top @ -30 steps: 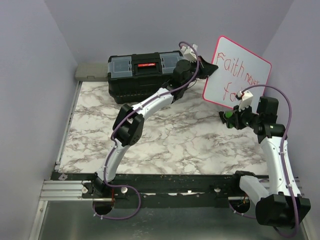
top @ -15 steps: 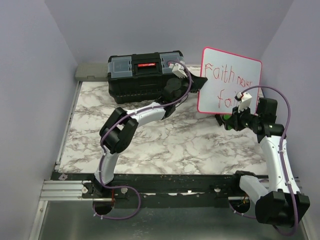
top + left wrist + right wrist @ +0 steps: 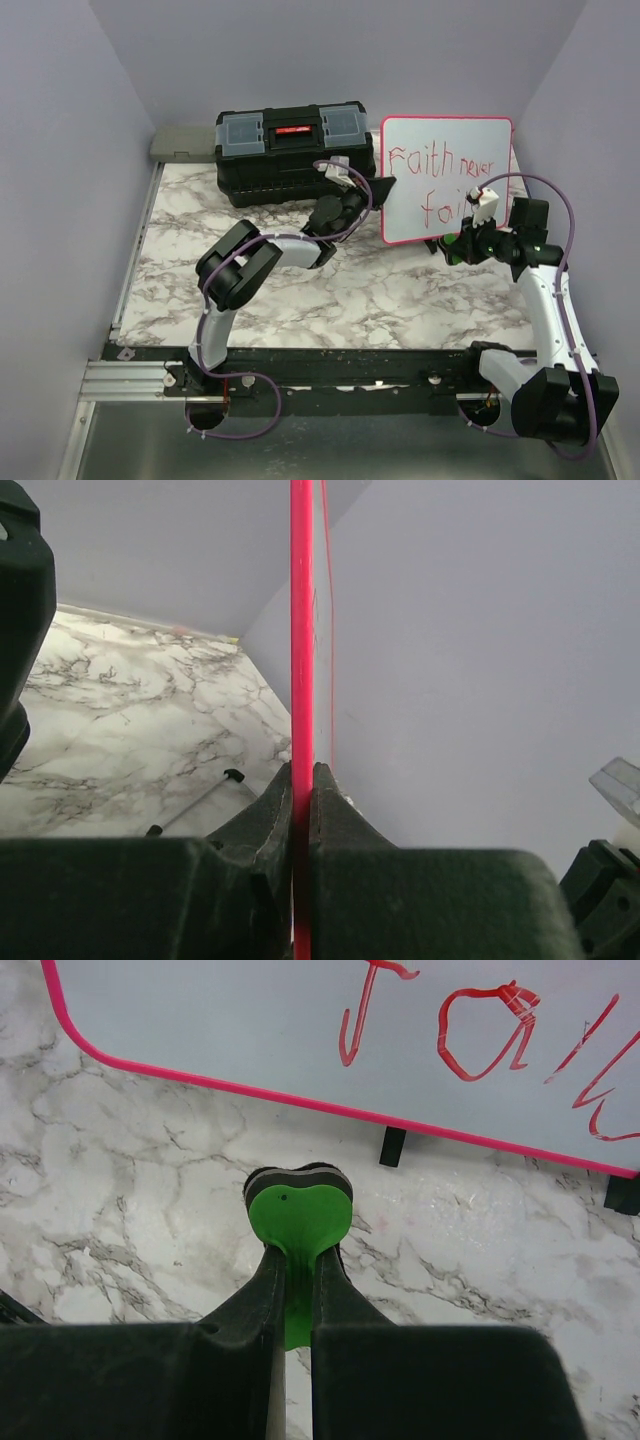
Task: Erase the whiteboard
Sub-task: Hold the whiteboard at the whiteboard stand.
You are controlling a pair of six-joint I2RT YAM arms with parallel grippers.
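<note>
**Whiteboard Upright at Right Rear, Both Grippers Clamping**

The marble-patterned table (image 3: 330,290) is carrying all items. The whiteboard (image 3: 445,180) is standing upright at the right rear of the table, just right of the black toolbox (image 3: 290,150), with its written face turned toward the arms. Red handwriting is covering most of that face. The toolbox is sitting closed at the rear centre.

The left gripper (image 3: 378,187) is reaching in from the left. Its jaws are pinching the board's pink-red left rim (image 3: 301,630), which is running straight up between them in the left wrist view.

The right gripper (image 3: 452,243) is hovering low in front of the board's lower edge. Its jaws are clamping a green eraser (image 3: 298,1215) with a dark pad. The eraser is sitting near the rim but apart from it, above the marble. Two small black feet (image 3: 392,1146) are showing under the lower rim.
</note>
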